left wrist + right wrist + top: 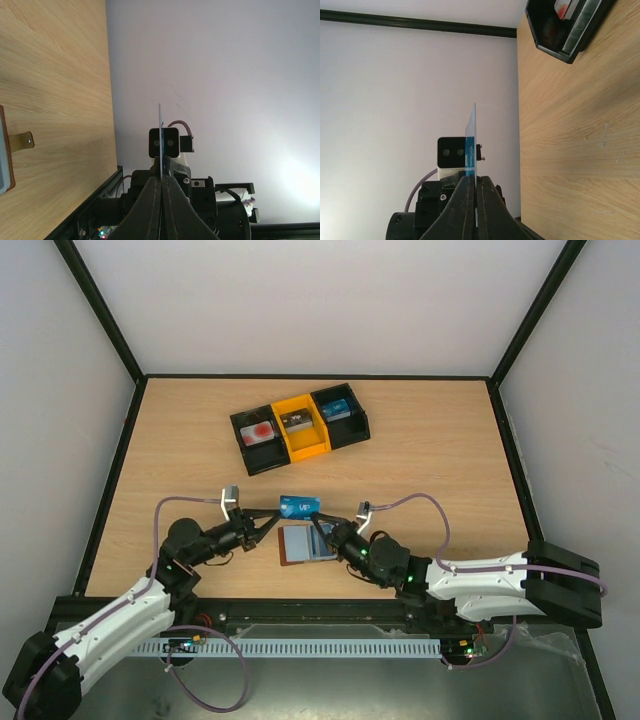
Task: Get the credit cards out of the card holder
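Plainly, your left claw (pixel 278 515) and right claw (pixel 321 518) each pinched an end of the blue card (pixel 300 506) between them, with the card holder (pixel 305 545) lying open below. Probably one claw needed to release first, lest the card bend.

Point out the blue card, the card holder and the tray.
blue card (pixel 299 506): top view, middle of its printed face.
card holder (pixel 300 545): top view, blue-grey inner pocket.
tray (pixel 308 450): top view, yellow compartment's near wall.
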Robot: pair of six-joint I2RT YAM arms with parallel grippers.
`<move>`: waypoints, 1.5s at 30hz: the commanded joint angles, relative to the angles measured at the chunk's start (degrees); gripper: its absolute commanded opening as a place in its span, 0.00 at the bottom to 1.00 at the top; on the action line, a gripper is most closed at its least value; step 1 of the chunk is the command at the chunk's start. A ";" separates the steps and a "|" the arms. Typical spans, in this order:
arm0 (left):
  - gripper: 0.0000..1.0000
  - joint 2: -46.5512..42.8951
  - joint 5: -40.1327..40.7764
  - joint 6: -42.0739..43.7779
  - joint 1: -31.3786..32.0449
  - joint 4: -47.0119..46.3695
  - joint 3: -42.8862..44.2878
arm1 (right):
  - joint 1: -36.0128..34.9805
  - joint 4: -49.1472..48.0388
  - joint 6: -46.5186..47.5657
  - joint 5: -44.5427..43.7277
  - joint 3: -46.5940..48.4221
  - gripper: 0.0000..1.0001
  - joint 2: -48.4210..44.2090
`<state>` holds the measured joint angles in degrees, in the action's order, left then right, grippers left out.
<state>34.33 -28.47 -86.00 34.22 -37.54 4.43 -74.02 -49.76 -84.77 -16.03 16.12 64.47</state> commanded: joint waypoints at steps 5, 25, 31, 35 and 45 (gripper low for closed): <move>0.10 -4.05 1.79 2.98 0.17 4.40 -0.52 | -0.34 -0.22 8.02 -0.92 -0.19 0.02 -1.76; 1.00 5.45 4.26 29.94 0.20 41.56 18.79 | 21.20 32.15 40.99 5.34 14.51 0.02 -9.70; 1.00 10.01 2.05 35.14 0.10 44.97 22.23 | 31.34 34.54 53.13 6.71 21.06 0.02 -1.96; 1.00 10.90 2.82 39.42 0.02 49.66 25.84 | 38.15 35.00 58.38 9.38 25.27 0.02 4.98; 1.00 10.82 7.26 48.39 -0.58 59.80 33.07 | 49.56 36.25 63.21 28.67 40.57 0.02 25.58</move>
<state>45.45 -23.94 -42.72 34.09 15.92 35.20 -26.30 -15.25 -25.67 4.43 50.68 84.53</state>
